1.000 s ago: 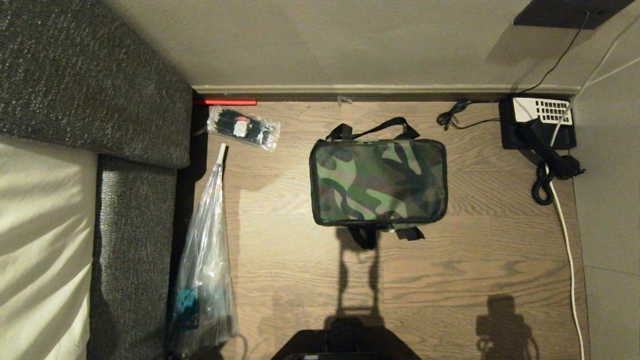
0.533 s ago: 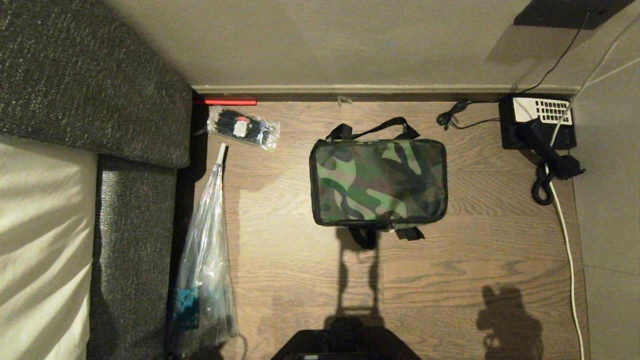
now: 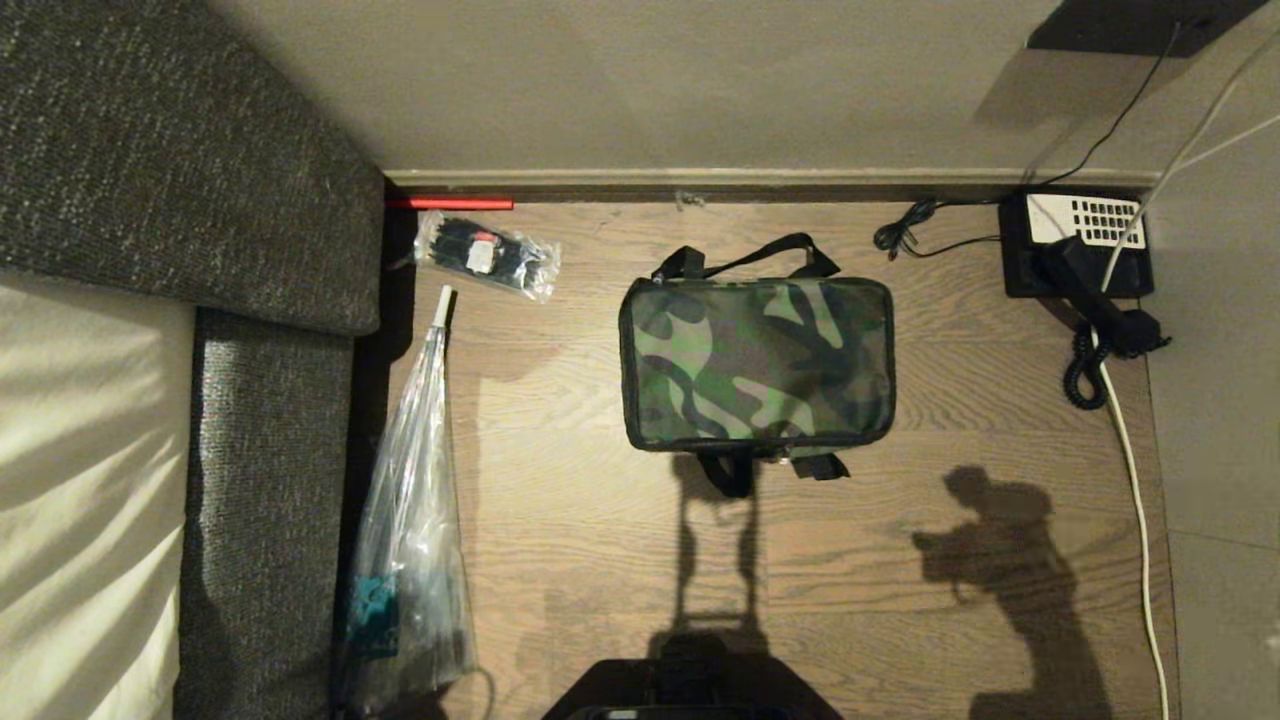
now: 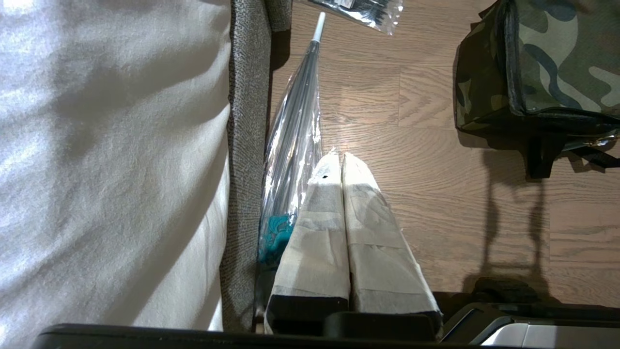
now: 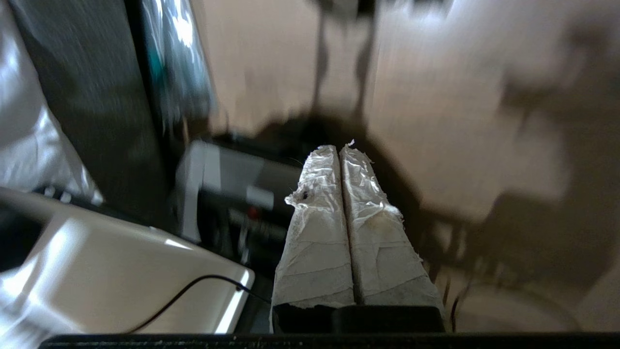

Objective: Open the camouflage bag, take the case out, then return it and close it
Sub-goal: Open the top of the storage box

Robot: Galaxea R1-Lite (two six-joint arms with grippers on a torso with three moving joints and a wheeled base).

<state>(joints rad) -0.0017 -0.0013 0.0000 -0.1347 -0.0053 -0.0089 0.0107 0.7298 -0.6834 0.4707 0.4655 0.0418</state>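
A: Where is the camouflage bag (image 3: pixel 757 364)?

B: It lies flat on the wooden floor (image 3: pixel 600 560), near the wall, with its lid down all the way round. One black strap loops out on the wall side and two short straps stick out on the near side. Nothing of what is inside it shows.

A: And the other containers?

B: A small clear plastic bag (image 3: pixel 487 256) holding dark items and a red-and-white label lies left of the camouflage bag, well apart from it. A long clear plastic sleeve (image 3: pixel 410 540) lies along the grey sofa (image 3: pixel 265 480), with a white tip at its far end and something teal near its wide end.

A: The claws?

B: The left claw (image 4: pixel 341 160) has its two taped fingers pressed together, holding nothing, above the floor beside the sleeve. The right claw (image 5: pixel 339 150) is likewise closed and empty, over the floor; its wrist view is blurred. Neither claw shows in the head view, only a shadow right of the bag.

A: Anything else?

B: A black telephone (image 3: pixel 1078 250) with a white keypad sits in the far right corner.
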